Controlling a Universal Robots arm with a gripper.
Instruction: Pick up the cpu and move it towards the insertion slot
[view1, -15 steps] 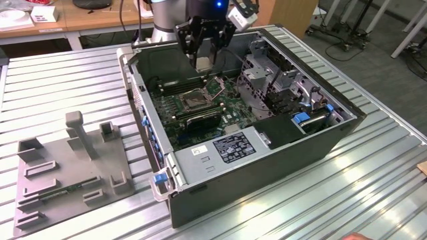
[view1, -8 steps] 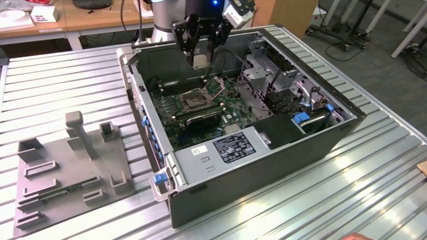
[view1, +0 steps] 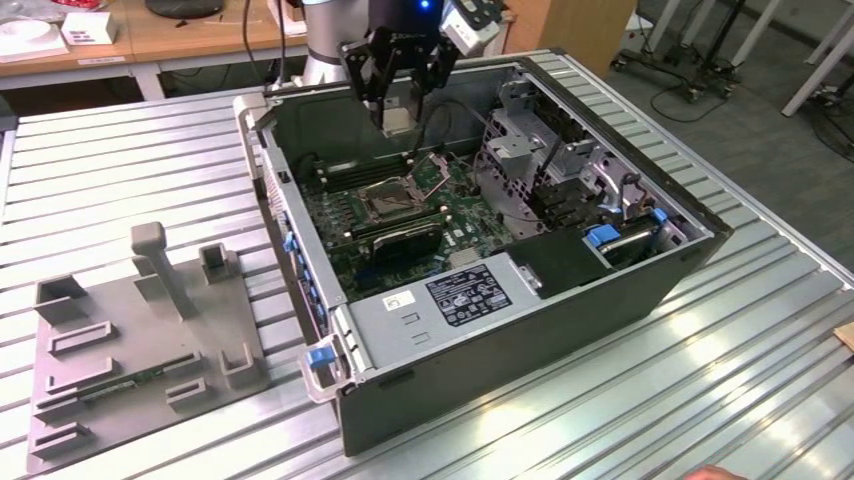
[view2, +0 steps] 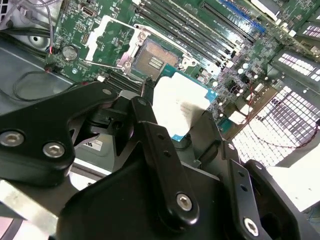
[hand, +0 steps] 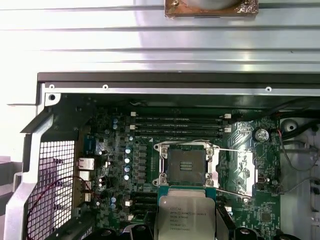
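Gripping the flat silvery-grey square cpu (hand: 184, 216), the black claw (view1: 398, 118) hangs above the metal-framed, dark-centred insertion slot (hand: 186, 165); pickup done, approach unfinished.

Silver-grey arm (view1: 318, 50), blue-lit wrist; black linkage gripper (view1: 396, 100), silver screws, dark cable, possibly pale fingers (view1: 396, 118).

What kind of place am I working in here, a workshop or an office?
Most likely a lab or workshop test bench. An open computer case lies on a ribbed metal table, a grey plastic tray of part holders sits beside it, and wooden desks stand behind. The gripper holds the cpu above the insertion slot.
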